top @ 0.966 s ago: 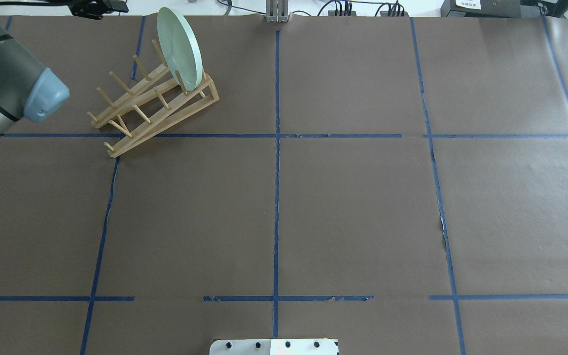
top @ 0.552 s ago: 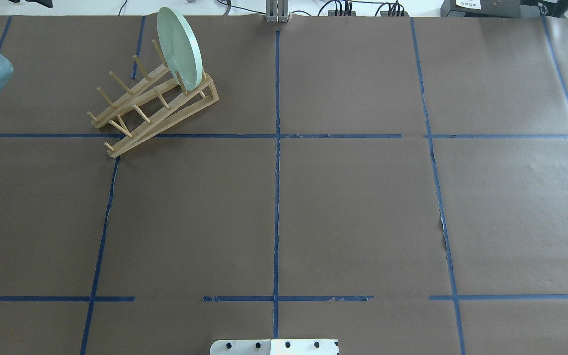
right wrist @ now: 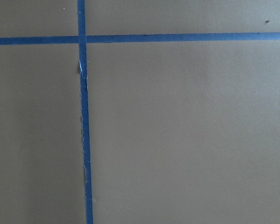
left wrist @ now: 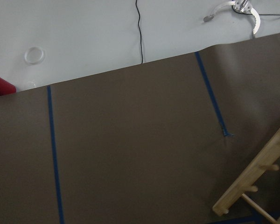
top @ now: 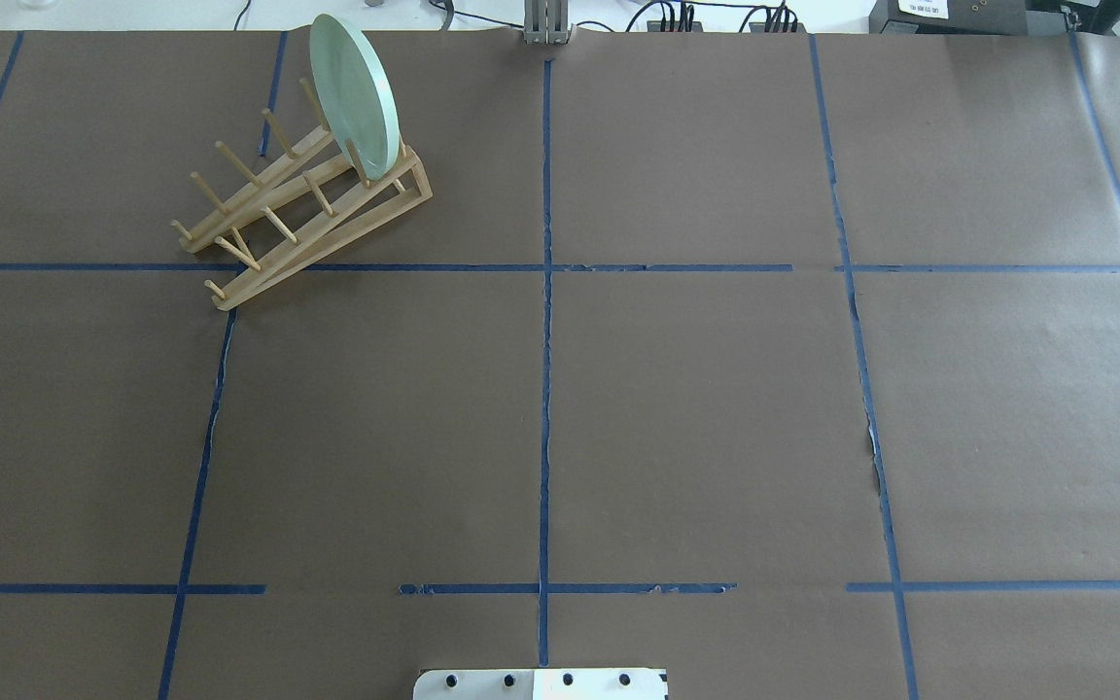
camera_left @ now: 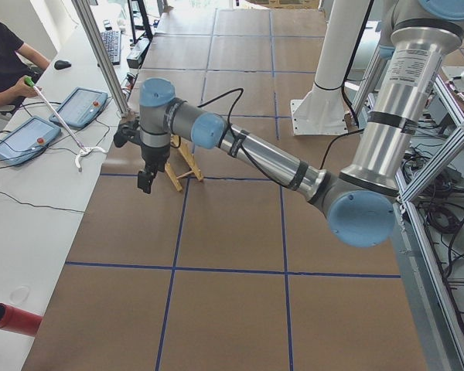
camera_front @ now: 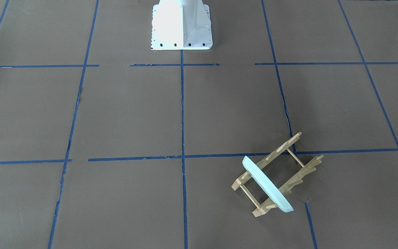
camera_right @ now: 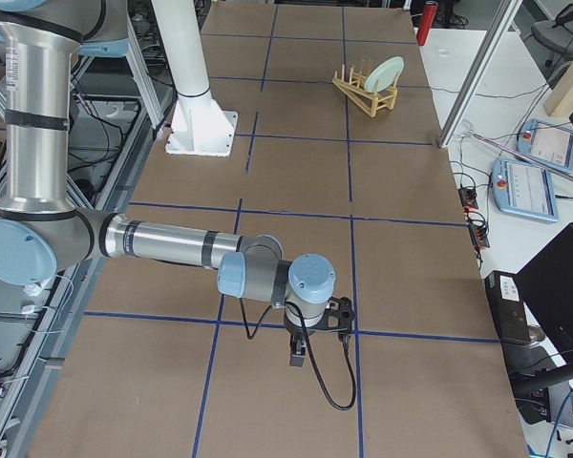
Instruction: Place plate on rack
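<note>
The pale mint-green plate [top: 356,97] stands on edge, leaning between the pegs at the far end of the light wooden rack [top: 297,209] at the table's far left. Both also show in the front view, plate [camera_front: 266,183] and rack [camera_front: 299,166], and small in the right side view, plate [camera_right: 387,72]. My left gripper [camera_left: 145,182] hangs beside the rack, apart from it; only the left side view shows it, and it is open. My right gripper [camera_right: 299,358] hangs over bare paper far from the rack; it is open too. A rack end [left wrist: 256,182] shows in the left wrist view.
The white robot base [camera_front: 181,24] stands at the table's near middle edge. A person [camera_left: 8,62] sits at a side bench with tablets [camera_left: 81,104]. A red cylinder [camera_left: 11,318] lies on that bench. Cables and boxes [top: 949,12] line the far edge.
My left arm has drawn back to the left and left the overhead view. The plate and rack have not moved.
</note>
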`<state>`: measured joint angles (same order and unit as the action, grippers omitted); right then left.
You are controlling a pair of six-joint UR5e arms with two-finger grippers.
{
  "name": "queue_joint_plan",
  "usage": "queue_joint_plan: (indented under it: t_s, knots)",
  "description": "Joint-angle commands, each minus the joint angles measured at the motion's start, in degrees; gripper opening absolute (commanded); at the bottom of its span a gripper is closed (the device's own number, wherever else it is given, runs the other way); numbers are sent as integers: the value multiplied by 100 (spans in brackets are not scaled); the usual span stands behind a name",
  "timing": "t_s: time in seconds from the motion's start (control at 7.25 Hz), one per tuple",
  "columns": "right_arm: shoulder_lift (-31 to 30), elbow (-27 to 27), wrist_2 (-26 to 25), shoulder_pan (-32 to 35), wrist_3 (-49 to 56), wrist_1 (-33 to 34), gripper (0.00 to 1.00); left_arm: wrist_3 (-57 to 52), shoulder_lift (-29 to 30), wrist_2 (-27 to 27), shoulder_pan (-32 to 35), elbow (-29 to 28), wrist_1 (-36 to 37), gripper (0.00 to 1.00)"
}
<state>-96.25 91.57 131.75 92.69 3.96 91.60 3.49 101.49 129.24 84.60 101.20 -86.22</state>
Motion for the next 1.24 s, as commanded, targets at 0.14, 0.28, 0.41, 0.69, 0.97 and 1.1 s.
queue_joint_plan:
  t_s: [0.14,0.28,0.41,0.69,0.97,1.1]
  knots:
    - [1,-7,0,4,0,-1,100,-569,-1699,673,408,374,35,100]
    - [1,1,0,4,0,-1,100,-508,-1781,681,408,330,-17,100]
    - [1,-7,0,4,0,-1,100,-516,-1842,655,408,278,113,100]
    - [-7,2,0,-5,0,-1,100,-525,-1764,699,591,216,680,100]
    - [1,-7,0,-5,0,-1,100,-560,-1694,682,601,207,940,100]
    - [1,1,0,4,0,-1,100,-569,-1694,655,601,198,940,100]
